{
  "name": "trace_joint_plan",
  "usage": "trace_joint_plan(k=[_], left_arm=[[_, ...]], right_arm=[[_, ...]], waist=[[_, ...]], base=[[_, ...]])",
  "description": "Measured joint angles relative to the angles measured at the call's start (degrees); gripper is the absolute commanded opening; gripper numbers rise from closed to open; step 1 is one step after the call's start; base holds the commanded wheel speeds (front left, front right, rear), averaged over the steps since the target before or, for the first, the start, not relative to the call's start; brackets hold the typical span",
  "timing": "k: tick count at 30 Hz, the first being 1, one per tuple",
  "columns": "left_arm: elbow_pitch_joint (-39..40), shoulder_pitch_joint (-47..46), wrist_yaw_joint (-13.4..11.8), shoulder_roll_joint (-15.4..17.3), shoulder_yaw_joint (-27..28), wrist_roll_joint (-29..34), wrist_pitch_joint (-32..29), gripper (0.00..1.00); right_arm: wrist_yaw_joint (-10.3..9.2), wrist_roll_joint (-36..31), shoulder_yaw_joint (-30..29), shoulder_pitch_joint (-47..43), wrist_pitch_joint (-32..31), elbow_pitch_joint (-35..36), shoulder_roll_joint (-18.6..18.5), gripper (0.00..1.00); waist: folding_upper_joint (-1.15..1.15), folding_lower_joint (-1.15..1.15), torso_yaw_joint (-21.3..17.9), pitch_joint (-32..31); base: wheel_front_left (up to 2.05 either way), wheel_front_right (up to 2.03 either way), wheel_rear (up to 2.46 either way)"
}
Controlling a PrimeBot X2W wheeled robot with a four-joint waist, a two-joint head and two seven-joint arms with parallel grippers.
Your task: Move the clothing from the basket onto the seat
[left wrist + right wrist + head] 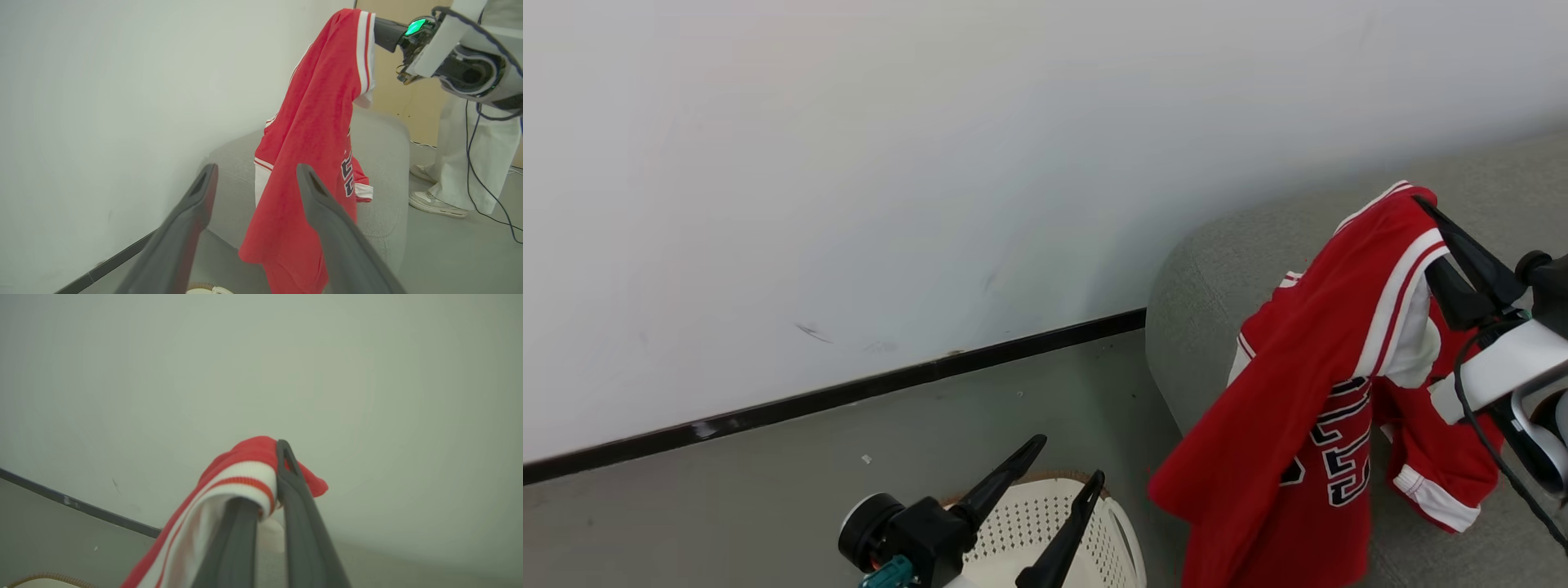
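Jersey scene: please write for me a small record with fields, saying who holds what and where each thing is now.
jersey: red with white stripes, hanging in the air in front of the sofa
right gripper: shut on the jersey's striped edge
left gripper: open, empty, above the basket
task state: jersey not yet laid on the sofa
person: legs and shoes, standing past the sofa
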State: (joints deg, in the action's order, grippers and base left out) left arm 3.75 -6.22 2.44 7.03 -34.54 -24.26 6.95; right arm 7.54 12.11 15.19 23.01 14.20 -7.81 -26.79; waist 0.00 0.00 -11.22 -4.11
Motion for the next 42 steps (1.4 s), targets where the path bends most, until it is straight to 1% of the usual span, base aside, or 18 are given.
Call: trace_joint_plan(k=[9,17,20,24,28,33,37,42], left_arm=[[-0.1,0.0,0.8,-1.0,-1.9,0.0,0.2,1.0],[-0.2,0.0,1.2,-1.4,-2.9,0.0,0.2,1.0],[-0.3,0.0,1.2,-1.5,-3.1,0.0,0.2,1.0],[-0.2,0.0,1.2,-1.5,-3.2,0.1,0.2,1.0],[-0.2,-0.1,0.6,-1.5,-2.7,0.2,0.2,1.0],[0.4,-0.2,0.0,-1.5,-2.4,0.4,0.2,1.0],[0.9,-0.4,-0.8,-1.5,-1.9,1.8,0.2,1.0],[1.3,-0.6,-1.4,-1.0,-1.5,2.5,-0.4,1.0]], right_arm=[[0.0,-1.6,-3.6,-5.6,0.0,3.7,1.1,0.0],[0.0,-1.4,-6.7,-9.8,0.0,4.7,2.4,0.0],[0.0,-0.7,-5.5,-10.0,0.0,5.0,3.0,0.0],[0.0,-0.5,-1.9,-9.0,0.0,5.1,2.8,0.0],[0.0,0.9,1.0,-2.5,-0.2,5.2,2.3,0.0],[0.0,3.4,1.6,9.1,-1.7,5.3,1.7,0.0],[0.0,4.6,-0.1,17.5,-3.8,3.3,0.8,0.0],[0.0,7.4,-6.3,26.3,-7.1,-2.5,0.0,0.0]], waist=[[0.0,0.0,-3.5,0.0],[0.0,0.0,-6.6,0.3],[0.0,0.0,-7.6,0.5],[0.0,0.0,-8.7,1.0],[0.0,0.0,-9.4,1.8],[0.0,0.0,-9.8,3.2],[0.0,0.0,-9.9,4.6],[0.0,0.0,-9.5,6.4]], base=[[0.0,0.0,0.0],[0.0,0.0,0.0],[0.0,0.0,0.0],[0.0,0.0,0.0],[0.0,0.0,0.0],[0.0,0.0,0.0],[0.0,0.0,0.0],[0.0,0.0,0.0]])
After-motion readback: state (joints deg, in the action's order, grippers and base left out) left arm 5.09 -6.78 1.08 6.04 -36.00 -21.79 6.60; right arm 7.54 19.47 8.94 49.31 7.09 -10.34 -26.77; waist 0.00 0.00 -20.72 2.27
